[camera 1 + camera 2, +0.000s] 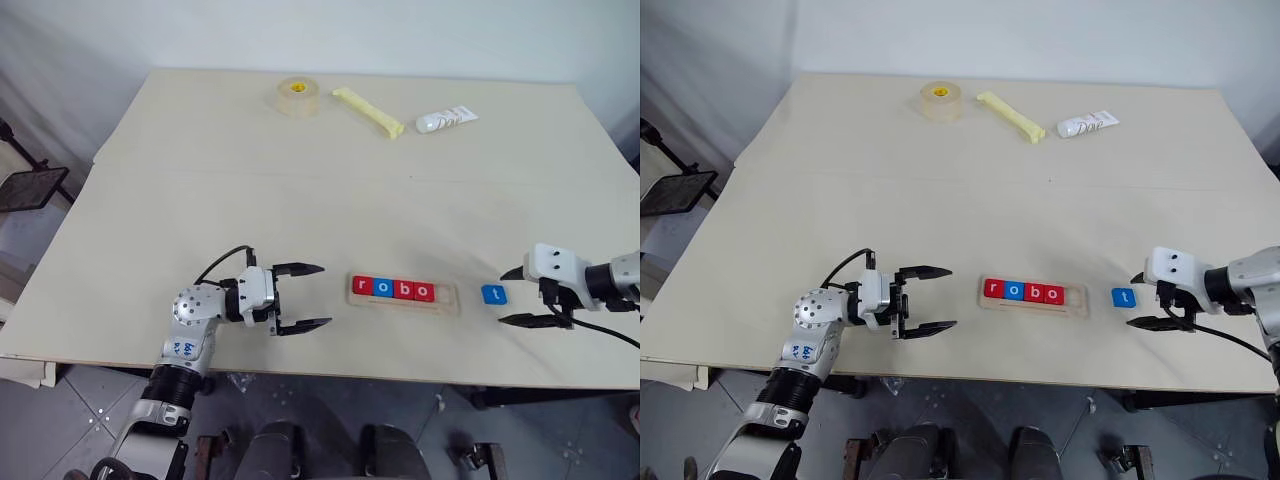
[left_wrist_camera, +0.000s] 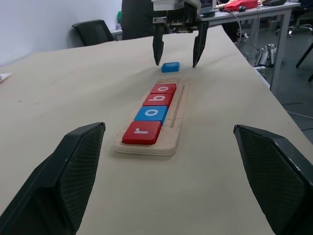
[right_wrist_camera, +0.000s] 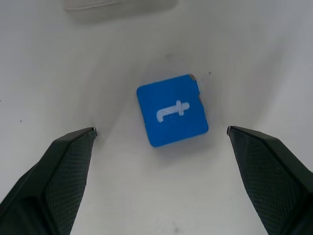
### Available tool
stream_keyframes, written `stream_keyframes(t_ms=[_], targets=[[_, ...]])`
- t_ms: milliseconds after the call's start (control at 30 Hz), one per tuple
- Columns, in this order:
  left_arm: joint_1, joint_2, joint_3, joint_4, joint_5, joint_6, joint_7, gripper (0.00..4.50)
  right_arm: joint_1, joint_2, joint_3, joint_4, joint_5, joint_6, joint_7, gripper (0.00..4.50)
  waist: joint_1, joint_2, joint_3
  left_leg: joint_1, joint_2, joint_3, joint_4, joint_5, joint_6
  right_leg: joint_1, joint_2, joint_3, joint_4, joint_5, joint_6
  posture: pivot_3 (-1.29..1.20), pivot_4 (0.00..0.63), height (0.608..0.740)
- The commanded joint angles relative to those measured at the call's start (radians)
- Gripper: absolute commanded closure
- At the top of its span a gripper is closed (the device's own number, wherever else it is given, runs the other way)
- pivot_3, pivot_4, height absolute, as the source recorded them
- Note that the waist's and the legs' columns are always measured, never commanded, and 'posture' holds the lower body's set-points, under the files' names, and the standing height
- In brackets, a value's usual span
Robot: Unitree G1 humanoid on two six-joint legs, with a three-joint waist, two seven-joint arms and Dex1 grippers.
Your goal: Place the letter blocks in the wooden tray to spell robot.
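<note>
The wooden tray lies near the table's front edge. Four letter blocks sit in it, reading r, o, b, o; its right end is bare. A blue t block lies flat on the table just right of the tray. My right gripper is open, tilted down, its fingers straddling the space just right of the t block without touching it. My left gripper is open and level, left of the tray, pointing toward it with nothing between its fingers.
At the table's far side lie a roll of tape, a yellow stick-shaped object and a white tube. The table's front edge runs close below the tray and both grippers.
</note>
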Motion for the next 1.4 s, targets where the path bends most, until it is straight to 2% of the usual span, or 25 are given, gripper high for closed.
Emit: stream_keyframes(t_ms=[33, 233, 267, 433, 567, 733, 1133, 1400], targets=[[0.021, 0.01, 0.009, -0.053, -0.015, 0.006, 0.02, 0.0, -0.03, 0.019, 0.007, 0.044, -0.015, -0.032, 0.014, 0.91, 0.0, 0.0, 0.0, 0.0, 0.0, 0.0, 0.0, 0.0, 0.0, 0.0, 0.0, 0.0, 0.0, 0.0, 0.0, 0.0, 0.15, 0.74], [0.024, 0.011, 0.005, -0.06, -0.014, 0.01, 0.03, 0.0, -0.041, 0.017, 0.001, 0.047, -0.02, -0.043, 0.026, 2.84, 0.0, 0.0, 0.0, 0.0, 0.0, 0.0, 0.001, 0.0, 0.0, 0.0, 0.0, 0.0, 0.0, 0.0, 0.0, 0.0, 0.15, 0.74], [0.021, 0.011, 0.004, -0.057, -0.013, 0.009, 0.031, 0.0, -0.043, 0.016, -0.001, 0.042, -0.019, -0.039, 0.026, 3.06, 0.0, 0.0, 0.0, 0.0, 0.0, 0.0, 0.001, 0.0, 0.0, 0.0, 0.0, 0.0, 0.0, 0.0, 0.0, 0.0, 0.15, 0.74], [0.002, 0.007, 0.001, -0.032, -0.012, 0.002, 0.027, 0.0, -0.024, -0.016, -0.032, -0.094, 0.005, 0.055, 0.022, 3.05, 0.001, 0.0, 0.0, 0.0, 0.0, 0.0, 0.001, 0.0, 0.0, 0.0, 0.0, 0.0, 0.0, 0.0, 0.0, 0.0, 0.15, 0.74], [-0.03, -0.003, -0.006, 0.011, -0.011, -0.012, 0.01, 0.0, -0.002, -0.033, -0.04, -0.332, 0.044, 0.272, 0.039, 3.05, 0.003, 0.0, 0.0, 0.0, 0.0, 0.0, 0.001, 0.0, 0.0, 0.0, 0.0, 0.0, 0.0, 0.0, 0.0, 0.0, 0.15, 0.74], [-0.066, -0.02, -0.01, 0.059, -0.004, -0.033, 0.001, 0.0, -0.025, -0.001, -0.009, -0.431, 0.047, 0.409, 0.029, 3.05, 0.006, 0.0, 0.0, -0.001, -0.001, -0.002, 0.001, 0.0, 0.0, 0.0, 0.0, 0.0, 0.001, 0.0, 0.0, 0.0, 0.15, 0.74], [-0.04, -0.02, -0.004, 0.047, -0.006, -0.052, 0.014, 0.0, -0.096, 0.036, 0.108, -0.368, -0.029, 0.342, 0.057, 3.05, 0.001, 0.0, 0.0, -0.001, -0.001, -0.002, 0.001, 0.0, 0.0, -0.001, 0.0, -0.001, 0.001, 0.0, 0.0, 0.0, 0.15, 0.74], [-0.021, -0.019, -0.005, 0.023, -0.004, -0.045, 0.036, 0.0, -0.111, 0.07, 0.122, -0.371, -0.023, 0.361, 0.068, 3.05, 0.003, 0.0, 0.0, -0.002, -0.001, -0.003, 0.001, 0.0, 0.0, -0.001, 0.0, -0.001, 0.001, 0.0, 0.0, 0.0, 0.15, 0.74]])
